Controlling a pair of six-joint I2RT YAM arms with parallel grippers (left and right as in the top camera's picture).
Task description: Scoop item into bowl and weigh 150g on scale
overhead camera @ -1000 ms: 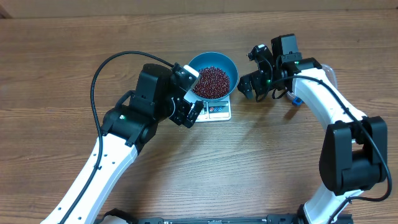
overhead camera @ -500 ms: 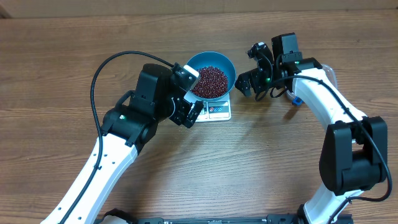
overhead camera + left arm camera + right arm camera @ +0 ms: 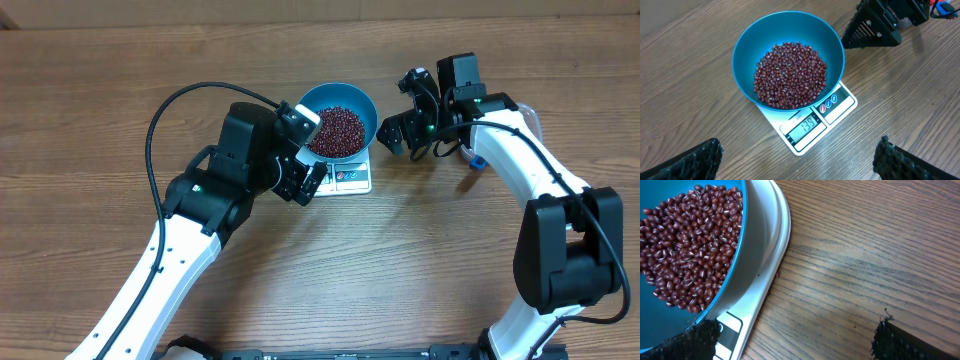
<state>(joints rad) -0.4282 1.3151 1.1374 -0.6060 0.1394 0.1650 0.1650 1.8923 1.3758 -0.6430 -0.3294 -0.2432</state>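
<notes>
The blue bowl (image 3: 372, 112) stands on the white scale (image 3: 354, 180) and holds a heap of dark red beans (image 3: 338, 131). In the left wrist view the beans (image 3: 790, 75) fill the bottom of the bowl (image 3: 742, 47), and the display on the scale (image 3: 837, 107) reads 139. My left gripper (image 3: 308, 182) hovers open at the scale's near-left corner, nothing between its fingers (image 3: 700, 157). Just right of the bowl, my right gripper (image 3: 403, 110) is open and empty. Its view shows the beans (image 3: 690, 245), the bowl rim (image 3: 743, 225) and the scale edge (image 3: 784, 235).
A small blue-tipped object (image 3: 478, 160) lies behind the right arm, mostly hidden. A black cable (image 3: 158, 120) loops over the left arm. Bare wooden table (image 3: 420, 260) lies in front of the scale.
The right gripper has edged slightly left toward the bowl. The bowl has shifted slightly left; the left arm and scale have not moved.
</notes>
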